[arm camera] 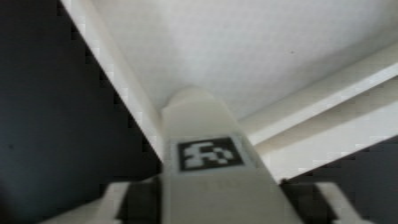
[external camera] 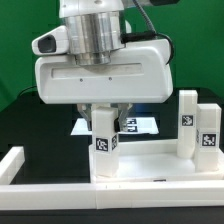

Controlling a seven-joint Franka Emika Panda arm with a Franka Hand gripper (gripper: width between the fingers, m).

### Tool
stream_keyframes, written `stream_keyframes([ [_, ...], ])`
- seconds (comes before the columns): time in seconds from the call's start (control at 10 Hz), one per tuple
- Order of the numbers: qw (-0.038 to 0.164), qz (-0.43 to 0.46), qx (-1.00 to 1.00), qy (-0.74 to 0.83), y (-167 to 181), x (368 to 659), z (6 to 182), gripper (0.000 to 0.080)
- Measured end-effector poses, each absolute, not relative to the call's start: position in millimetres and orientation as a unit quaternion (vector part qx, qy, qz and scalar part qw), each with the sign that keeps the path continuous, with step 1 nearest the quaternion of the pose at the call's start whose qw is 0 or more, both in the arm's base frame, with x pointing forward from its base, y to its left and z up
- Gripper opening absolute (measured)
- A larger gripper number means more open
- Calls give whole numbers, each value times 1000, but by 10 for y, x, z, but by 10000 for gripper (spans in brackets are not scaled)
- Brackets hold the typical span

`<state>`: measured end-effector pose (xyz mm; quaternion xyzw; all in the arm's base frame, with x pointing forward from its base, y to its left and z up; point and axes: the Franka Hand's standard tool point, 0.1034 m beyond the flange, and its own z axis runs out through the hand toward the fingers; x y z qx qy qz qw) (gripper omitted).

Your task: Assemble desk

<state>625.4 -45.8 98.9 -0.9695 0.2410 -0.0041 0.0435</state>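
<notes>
Gripper (external camera: 104, 118) closed on leg (external camera: 105, 133), held upright over tabletop (external camera: 150, 165) corner, probably for seating there; two legs (external camera: 197, 127) wait at side

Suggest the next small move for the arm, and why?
Probably open to release the leg, then lift straight up. In the wrist view the end effector straddles a tagged leg block, one finger on each side; the exterior view shows that leg block standing upright on the tabletop panel.
</notes>
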Motion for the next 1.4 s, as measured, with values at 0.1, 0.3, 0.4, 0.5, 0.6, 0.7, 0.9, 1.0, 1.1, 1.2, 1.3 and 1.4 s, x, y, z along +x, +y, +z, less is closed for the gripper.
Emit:
stream_keyframes([
  [0.1,44,-3,-961,274,-456,6254,987,291],
  [0.3,46,-3,-928,369,-457,6263,983,291],
  [0.4,49,0,-902,429,-454,6267,985,291],
  [0.5,56,10,-857,512,-459,6264,992,291],
  [0.6,65,23,-807,587,-465,6266,1007,291],
  [0.7,69,29,-751,655,-453,6276,1012,291],
  [0.9,75,25,-672,736,-456,6322,1023,291],
  [1.0,75,22,-665,742,-452,6318,1008,291],
  [1.1,75,21,-672,736,-451,6317,1006,291],
  [1.2,75,20,-680,729,-451,6317,1006,355],
  [1.3,74,17,-699,711,-460,6321,1008,355],
  [1.4,70,5,-770,634,-475,6333,1017,562],
])
